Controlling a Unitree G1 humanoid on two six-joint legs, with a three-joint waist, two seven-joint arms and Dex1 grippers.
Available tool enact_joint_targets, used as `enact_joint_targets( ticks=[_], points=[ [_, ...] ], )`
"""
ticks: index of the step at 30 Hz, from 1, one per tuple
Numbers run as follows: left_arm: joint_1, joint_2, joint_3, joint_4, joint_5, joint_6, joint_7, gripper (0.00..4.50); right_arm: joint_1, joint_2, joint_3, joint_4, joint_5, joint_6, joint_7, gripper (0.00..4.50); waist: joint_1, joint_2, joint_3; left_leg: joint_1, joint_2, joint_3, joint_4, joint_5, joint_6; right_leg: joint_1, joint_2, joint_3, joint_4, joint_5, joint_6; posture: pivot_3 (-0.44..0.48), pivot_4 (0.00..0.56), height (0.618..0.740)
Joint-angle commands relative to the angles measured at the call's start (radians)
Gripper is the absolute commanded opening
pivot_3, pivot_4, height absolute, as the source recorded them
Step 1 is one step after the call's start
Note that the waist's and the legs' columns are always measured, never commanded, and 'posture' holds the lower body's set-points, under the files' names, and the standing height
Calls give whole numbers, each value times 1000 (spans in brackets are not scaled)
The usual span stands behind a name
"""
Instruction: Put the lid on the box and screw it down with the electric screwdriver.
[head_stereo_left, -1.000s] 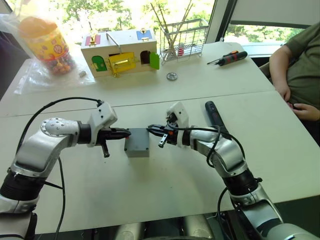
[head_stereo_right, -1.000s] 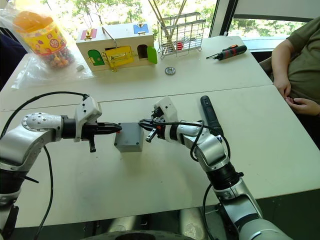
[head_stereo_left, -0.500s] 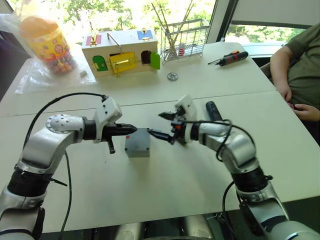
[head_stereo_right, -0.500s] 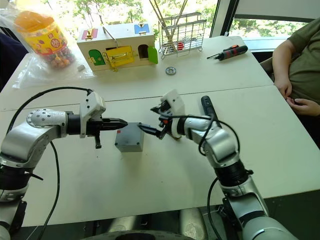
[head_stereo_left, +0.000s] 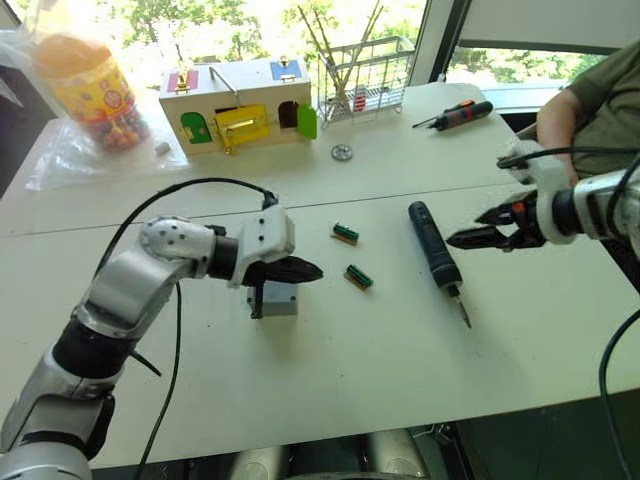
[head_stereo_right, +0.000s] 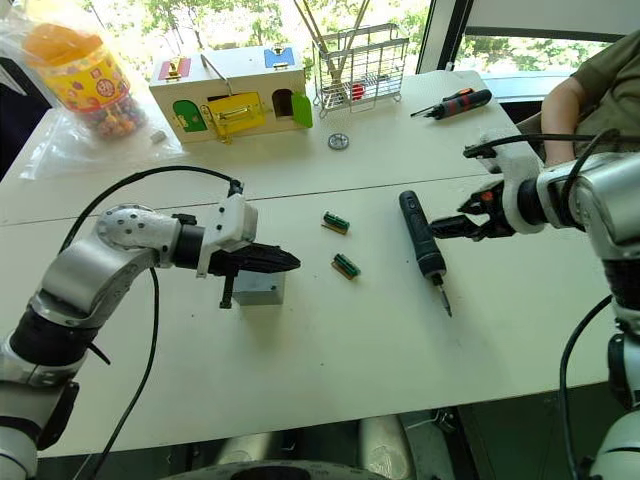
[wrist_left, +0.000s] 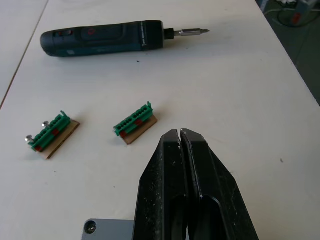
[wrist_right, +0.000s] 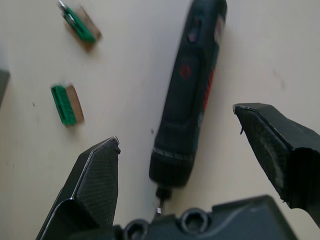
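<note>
The small grey box (head_stereo_left: 275, 302) stands left of the table's middle, with the grey lid (wrist_left: 100, 230) lying on top of it. A lid corner with a screw hole shows in the left wrist view. My left gripper (head_stereo_left: 305, 270) is shut and empty; it hovers low over the box and hides most of it. The black electric screwdriver (head_stereo_left: 435, 250) lies on the table to the right, bit toward the front edge. My right gripper (head_stereo_left: 468, 228) hangs open just right of the screwdriver, above its lower half (wrist_right: 192, 90), holding nothing.
Two small green terminal blocks (head_stereo_left: 346, 233) (head_stereo_left: 358, 277) lie between box and screwdriver. At the back stand a wooden box with coloured doors (head_stereo_left: 240, 105), a wire rack (head_stereo_left: 365, 75), a candy jar (head_stereo_left: 95, 90), a metal disc (head_stereo_left: 344, 152) and a red-black hand screwdriver (head_stereo_left: 458, 115). A person (head_stereo_left: 590, 110) sits at the right.
My right gripper opened and swung away from the box to the right side of the screwdriver. My left gripper slid right over the box. The green blocks are now uncovered.
</note>
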Motion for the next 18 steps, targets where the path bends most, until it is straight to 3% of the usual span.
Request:
enact_joint_targets(
  ticks=[1,6,11,18],
  points=[
    [-9,-14,-12,-10,25,-31,7,0,-114,-1,139,143,7,55,106,4340,0,0,0,0,0,0,0,0,0,0,0,0,0,0,0,0,150,740],
    [48,-28,-1,-67,24,-14,55,0,-263,97,345,378,-63,23,190,4340,-1,0,0,0,0,1,0,0,0,-1,0,1,0,0,0,0,150,740],
    [102,-27,15,-140,6,28,108,0,-310,176,512,497,-158,-73,279,4340,7,0,0,-1,-1,0,0,0,0,-2,0,0,0,0,0,0,150,740],
    [132,-34,34,-180,2,60,161,0,-312,338,602,673,-311,-198,301,4340,3,-1,0,-1,-1,-1,3,0,-1,0,0,-1,1,0,0,0,150,740]
  ],
)
